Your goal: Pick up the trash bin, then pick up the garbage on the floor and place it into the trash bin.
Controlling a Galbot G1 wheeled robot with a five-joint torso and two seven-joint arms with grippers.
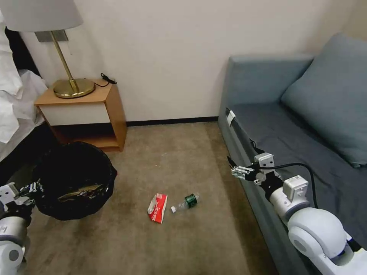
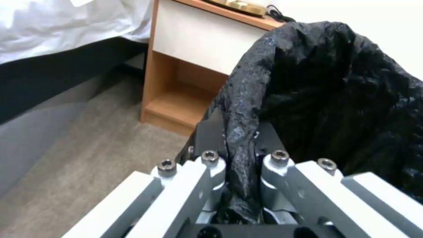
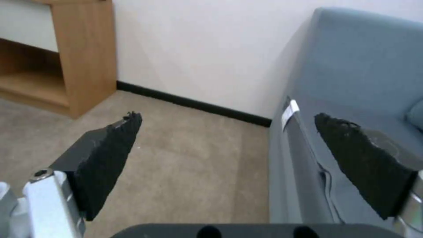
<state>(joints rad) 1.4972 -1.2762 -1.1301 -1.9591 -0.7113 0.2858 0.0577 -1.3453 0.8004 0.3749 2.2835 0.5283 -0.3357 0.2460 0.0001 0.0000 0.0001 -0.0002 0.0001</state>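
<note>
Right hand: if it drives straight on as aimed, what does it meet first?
Probably the baseboard at the wall's foot, past bare carpet. The right hand, open, points between nightstand and sofa; depth is unclear.

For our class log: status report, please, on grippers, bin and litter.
Left gripper shut on trash bin rim. Right gripper open, empty, beside sofa. Red-and-white packet, small bottle on floor, path unobstructed.

Head cam high, looking down at floor [image 1: 183, 244]; wrist cams low, close, facing nightstand [image 1: 86, 110] at 11 o'clock, shared by all.
</note>
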